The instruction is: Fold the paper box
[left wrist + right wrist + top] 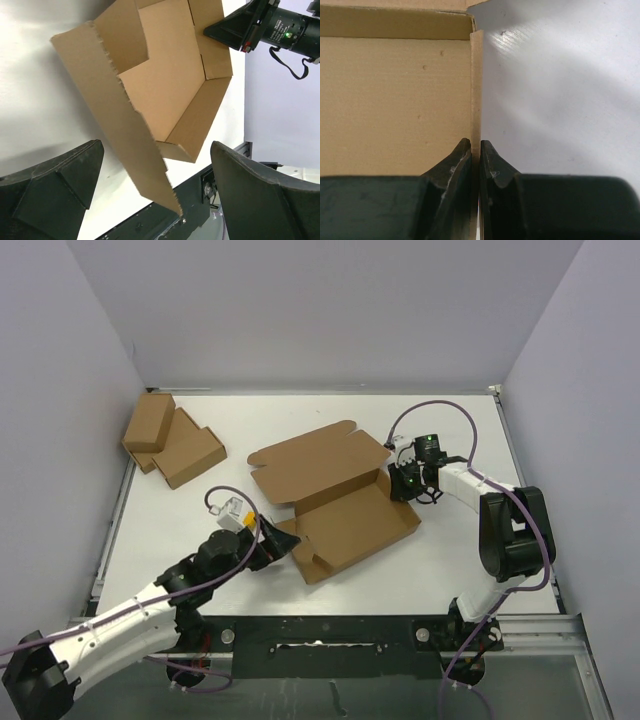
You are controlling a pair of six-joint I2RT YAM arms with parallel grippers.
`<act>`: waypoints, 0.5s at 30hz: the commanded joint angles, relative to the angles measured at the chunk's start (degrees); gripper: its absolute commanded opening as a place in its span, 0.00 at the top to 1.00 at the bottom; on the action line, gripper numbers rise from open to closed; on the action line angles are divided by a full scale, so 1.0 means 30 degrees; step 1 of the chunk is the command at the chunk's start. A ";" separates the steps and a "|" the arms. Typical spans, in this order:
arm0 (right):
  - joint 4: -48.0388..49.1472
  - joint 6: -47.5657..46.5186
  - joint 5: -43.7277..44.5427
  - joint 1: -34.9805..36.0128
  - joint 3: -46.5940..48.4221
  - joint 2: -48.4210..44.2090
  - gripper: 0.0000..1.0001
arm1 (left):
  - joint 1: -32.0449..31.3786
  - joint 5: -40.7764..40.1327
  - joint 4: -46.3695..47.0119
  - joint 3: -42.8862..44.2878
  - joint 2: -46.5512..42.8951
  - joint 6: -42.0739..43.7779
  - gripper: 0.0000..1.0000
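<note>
The paper box (pixel 345 525) lies in the middle of the white table as a shallow brown tray, its lid (pixel 315 462) spread flat behind it. In the left wrist view a loose side flap (pixel 125 125) slants down between my widely parted fingers (pixel 55 185) without touching either one. My left gripper (pixel 282 543) is open at the box's near-left corner. My right gripper (pixel 402 483) is at the box's right end. In the right wrist view it (pixel 475 145) is shut on the thin upright side wall (pixel 476 85), with the tray floor to the left.
Three smaller brown cardboard boxes (pixel 170 440) rest at the back left of the table. Pale walls enclose the table on three sides. A black rail (pixel 330 640) runs along the near edge between the arm bases. A purple cable (pixel 440 410) loops above the right arm.
</note>
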 commanded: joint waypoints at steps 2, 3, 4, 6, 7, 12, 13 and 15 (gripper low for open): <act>0.0764 0.0263 -0.0374 0.0118 0.0236 -0.0264 0.93 | 0.0086 -0.1788 -0.3220 0.0158 -0.3641 0.0783 0.13; 0.0739 0.0237 -0.0432 0.0112 0.0252 -0.0237 0.93 | 0.0080 -0.2279 -0.4117 0.0347 -0.4433 0.1141 0.16; 0.0743 0.0252 -0.0450 0.0126 0.0265 -0.0201 0.93 | 0.0086 -0.2616 -0.5229 0.0576 -0.5380 0.1292 0.21; 0.0699 0.0240 -0.0474 0.0134 0.0289 -0.0177 0.93 | 0.0089 -0.2796 -0.6912 0.0766 -0.6410 0.1391 0.37; 0.0705 0.0219 -0.0495 0.0136 0.0295 -0.0164 0.93 | 0.0087 -0.2725 -0.7567 0.0730 -0.6761 0.1323 0.50; 0.0677 0.0236 -0.0496 0.0117 0.0324 -0.0206 0.93 | 0.0087 -0.1248 -0.8147 -0.0432 -0.6586 0.0203 0.89; 0.0691 0.0252 -0.0484 0.0113 0.0311 -0.0219 0.93 | 0.0087 -0.1081 -0.8091 -0.0544 -0.6028 -0.0052 0.89; 0.0696 0.0237 -0.0505 0.0112 0.0296 -0.0249 0.93 | 0.0087 -0.0827 -0.7406 -0.0716 -0.4682 -0.0259 0.87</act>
